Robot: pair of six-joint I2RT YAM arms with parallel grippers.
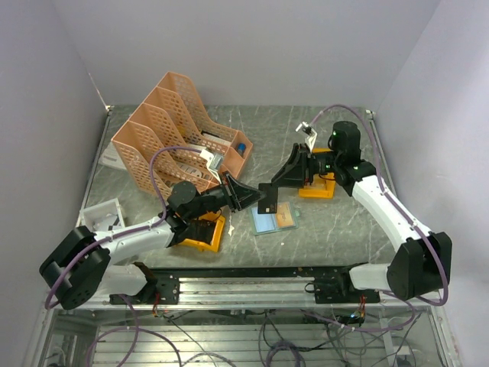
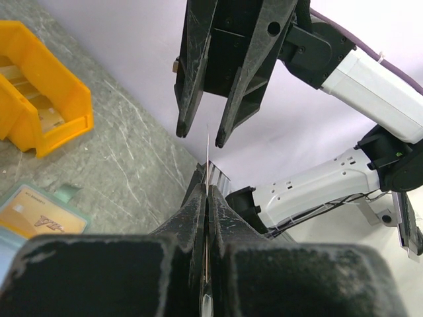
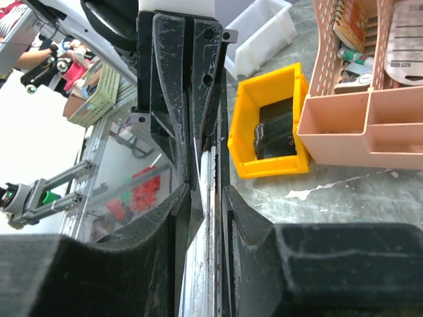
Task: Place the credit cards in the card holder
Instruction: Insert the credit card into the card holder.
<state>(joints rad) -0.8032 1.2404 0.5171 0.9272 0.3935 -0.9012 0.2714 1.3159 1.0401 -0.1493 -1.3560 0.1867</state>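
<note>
Card (image 2: 207,155), seen edge-on, juts from the left gripper (image 2: 206,193) toward the right gripper (image 2: 202,137), above the middle of the table (image 1: 344,229); we cannot tell which side is its long one. We see the left arm stretched high, forward and rightward, fingers clamped on the card. The right arm folds back leftward, fingers parted, straddling the card's free edge without touching. Below lies the open holder (image 1: 263,225), a tan card (image 1: 286,216) in it.
</note>
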